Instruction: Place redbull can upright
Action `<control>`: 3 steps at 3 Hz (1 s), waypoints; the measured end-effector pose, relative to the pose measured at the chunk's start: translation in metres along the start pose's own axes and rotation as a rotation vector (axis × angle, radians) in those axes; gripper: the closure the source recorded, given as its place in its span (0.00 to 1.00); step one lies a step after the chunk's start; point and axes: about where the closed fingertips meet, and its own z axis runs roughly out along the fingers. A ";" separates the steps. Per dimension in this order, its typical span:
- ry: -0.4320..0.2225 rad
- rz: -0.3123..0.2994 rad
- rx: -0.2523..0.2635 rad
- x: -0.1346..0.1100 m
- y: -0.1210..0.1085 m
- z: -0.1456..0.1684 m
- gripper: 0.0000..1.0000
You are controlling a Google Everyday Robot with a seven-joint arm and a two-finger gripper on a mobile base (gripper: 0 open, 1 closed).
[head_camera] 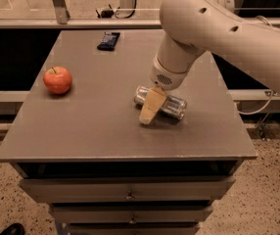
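Note:
The redbull can (175, 107) lies on its side on the grey table (96, 126), right of the middle, its long axis running left to right. My gripper (151, 107) hangs down from the white arm (213, 28) right at the can's left half. Its tan part crosses in front of the can and reaches down to the table top. The can's left end (139, 95) and right end show on either side of it. The part of the gripper behind the can is hidden.
A red apple (58, 80) sits at the table's left side. A small dark blue flat packet (108, 40) lies near the far edge. Drawers (130, 195) are below the table front. A railing and floor lie beyond the table.

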 end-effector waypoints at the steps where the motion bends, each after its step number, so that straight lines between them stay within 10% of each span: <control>1: 0.047 0.008 -0.009 -0.014 -0.007 0.006 0.46; 3: -0.003 -0.009 0.020 -0.042 -0.026 -0.036 1.00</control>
